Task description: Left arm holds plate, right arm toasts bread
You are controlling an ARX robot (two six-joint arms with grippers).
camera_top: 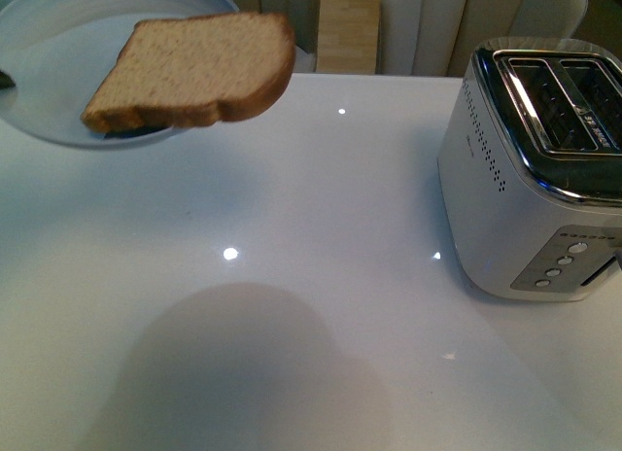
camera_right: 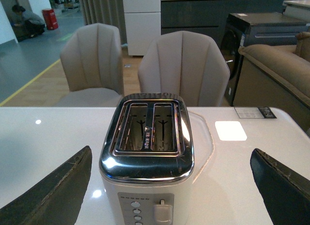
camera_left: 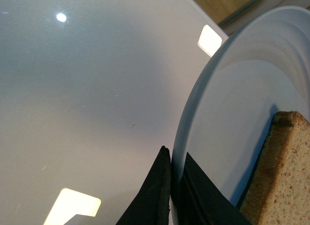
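L gripper (camera_left: 170,159) jaws pinch plate (camera_left: 227,104) rim; R gripper (camera_right: 170,154) jaws wide, empty. Bread (camera_top: 194,67) prob light, soft, crumbly; take overhanging crust edge gently.

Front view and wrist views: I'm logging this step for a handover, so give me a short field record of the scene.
plate: gripped at its rim by the left gripper, held above the table
bread: lying on the plate, one end overhanging the rim
toaster: on the table, both slots empty
left gripper: shut on the plate
right gripper: open, holding nothing, facing the toaster
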